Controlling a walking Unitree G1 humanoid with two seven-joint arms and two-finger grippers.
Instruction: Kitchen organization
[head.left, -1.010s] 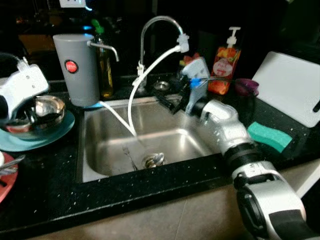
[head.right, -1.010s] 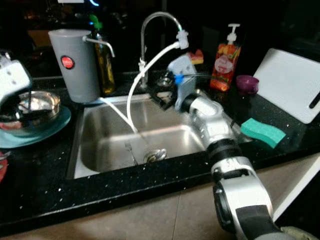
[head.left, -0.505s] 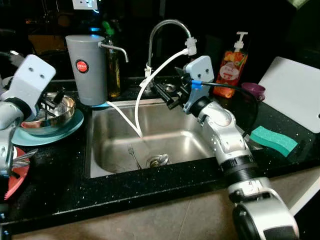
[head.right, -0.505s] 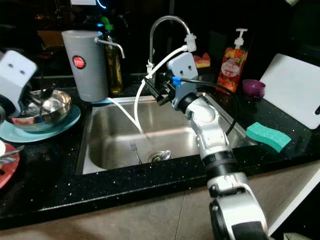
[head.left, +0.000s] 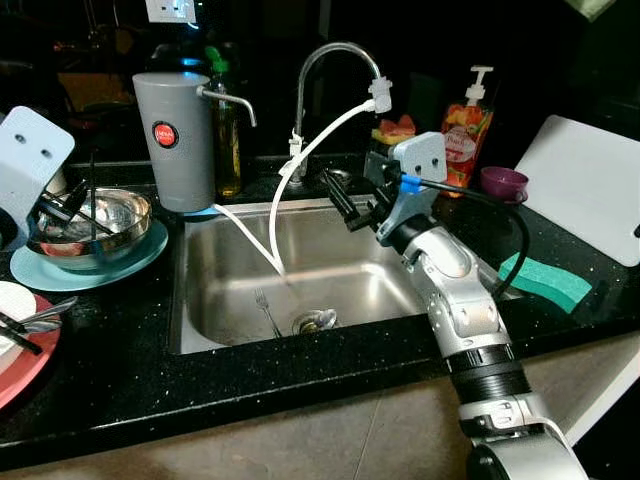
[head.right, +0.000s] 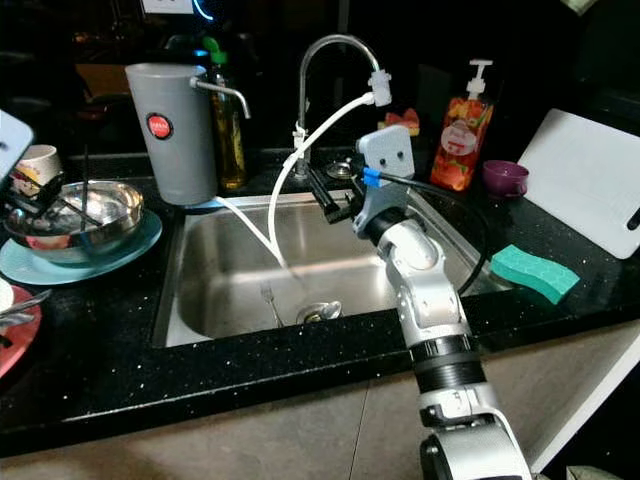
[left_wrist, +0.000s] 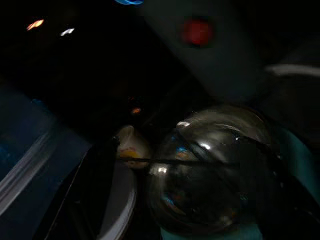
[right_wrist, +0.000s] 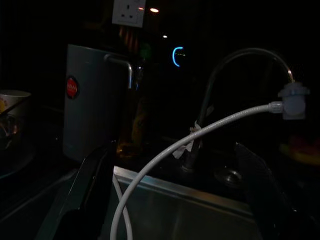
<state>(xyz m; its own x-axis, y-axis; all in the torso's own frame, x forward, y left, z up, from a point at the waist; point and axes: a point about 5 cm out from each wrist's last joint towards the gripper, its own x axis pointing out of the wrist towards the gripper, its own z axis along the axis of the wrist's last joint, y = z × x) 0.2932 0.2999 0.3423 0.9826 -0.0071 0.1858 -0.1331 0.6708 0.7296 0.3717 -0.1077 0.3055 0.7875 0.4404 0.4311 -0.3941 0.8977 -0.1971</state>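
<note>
My right gripper hangs open and empty over the back right of the steel sink, close to the white hose that hangs from the faucet. In the right wrist view its fingers stand wide apart with the hose beyond them. A fork and a spoon lie by the drain. My left gripper sits at the left rim of a steel bowl on a teal plate, fingers apart around nothing. The left wrist view looks dimly onto that bowl.
A grey filter canister and an oil bottle stand behind the sink's left. A red plate with cutlery lies at the front left. On the right are a soap bottle, purple cup, green sponge and white cutting board.
The camera rose and shifted a second ago. Since then my right gripper has drawn a little right, away from the hose. My left gripper has slid left beside the bowl.
</note>
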